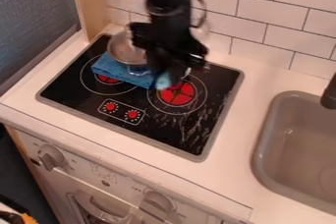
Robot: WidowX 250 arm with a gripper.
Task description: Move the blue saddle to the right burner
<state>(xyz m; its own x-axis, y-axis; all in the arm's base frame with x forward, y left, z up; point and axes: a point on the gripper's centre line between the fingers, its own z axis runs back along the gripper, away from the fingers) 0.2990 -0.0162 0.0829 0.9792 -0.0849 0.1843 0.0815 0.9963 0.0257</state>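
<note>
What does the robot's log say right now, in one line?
gripper: at back-left of right burner; blue cloth: partly over left burner, right end at right burner; silver pot: by cloth's back edge; move: seems unfinished

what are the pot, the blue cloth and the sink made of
The pot looks like metal, perhaps steel, silvery with a soft shine. The blue cloth seems to be fabric, matte, with a soft, uneven surface. The sink is smooth, even grey with a faint gloss, maybe plastic, though coated metal is possible.
</note>
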